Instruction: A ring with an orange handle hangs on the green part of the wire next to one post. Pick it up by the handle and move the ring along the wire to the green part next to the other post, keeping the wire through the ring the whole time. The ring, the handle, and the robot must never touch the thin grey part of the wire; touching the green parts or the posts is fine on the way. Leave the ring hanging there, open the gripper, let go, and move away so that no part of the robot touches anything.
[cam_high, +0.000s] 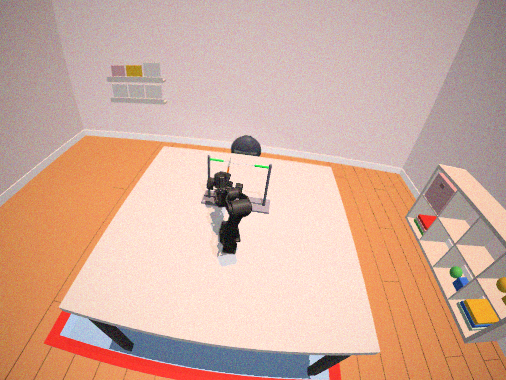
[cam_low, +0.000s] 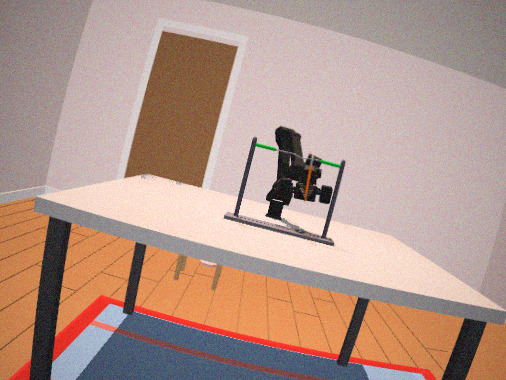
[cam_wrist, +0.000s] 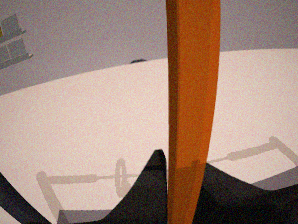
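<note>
The orange handle (cam_high: 228, 170) (cam_low: 308, 182) (cam_wrist: 194, 80) stands upright below the thin ring (cam_low: 311, 160). My gripper (cam_high: 228, 174) (cam_low: 307, 189) (cam_wrist: 167, 156) is shut on the handle. The ring is around the grey part of the wire, a short way inboard of the green part (cam_high: 216, 160) (cam_low: 331, 163) by the left post (cam_high: 209, 175) in the top view. The other green part (cam_high: 261, 166) (cam_low: 265, 147) is by the opposite post (cam_high: 267, 185) (cam_low: 245, 180). The ring is seen nearly edge-on; whether it touches the wire cannot be told.
The posts stand on a grey base bar (cam_high: 261, 206) (cam_low: 277, 229) on the table (cam_high: 300, 280) (cam_low: 150, 210). The arm reaches in from the near side in the top view, its links close below the wire. A dark ball (cam_high: 246, 145) shows behind the frame.
</note>
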